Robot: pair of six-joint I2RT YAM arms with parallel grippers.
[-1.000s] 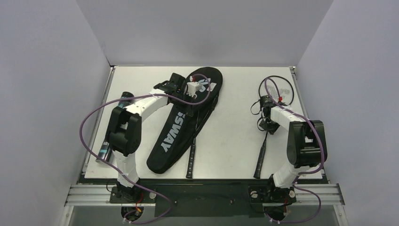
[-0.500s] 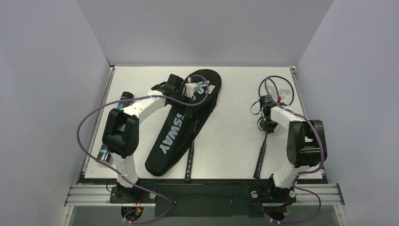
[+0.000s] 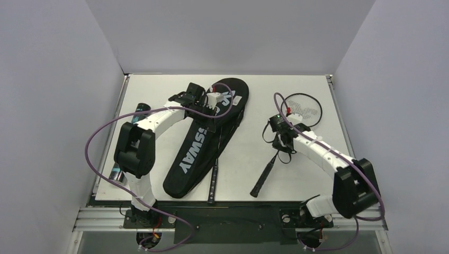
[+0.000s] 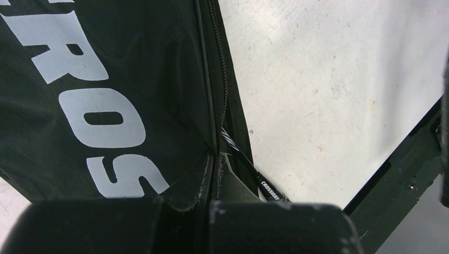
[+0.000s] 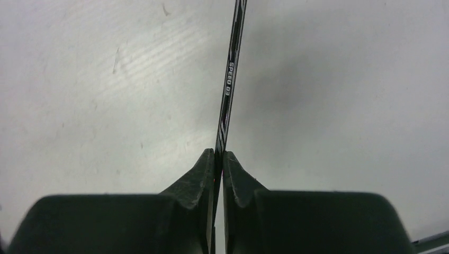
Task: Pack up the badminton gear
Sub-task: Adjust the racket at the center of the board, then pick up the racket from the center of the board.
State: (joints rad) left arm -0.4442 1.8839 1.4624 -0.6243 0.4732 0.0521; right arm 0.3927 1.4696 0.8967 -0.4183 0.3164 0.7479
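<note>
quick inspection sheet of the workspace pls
surface: white table, lightly scuffed
job's things: racket bag lying left of centre; first racket partly inside, handle out; second racket right of bag; tube at left edge; shuttlecocks not seen
clutter: nothing seen
grippers: left gripper shut on bag's edge; right gripper shut on second racket's shaft
cables: purple cable loops off each arm
surroundings: plain grey walls

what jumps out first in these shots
The big black CROSSWAY racket bag lies left of centre, the left hand pinching its edge. Right of it, the right hand is shut on the shaft of a thin racket; a second racket pokes handle-first from the bag.
</note>
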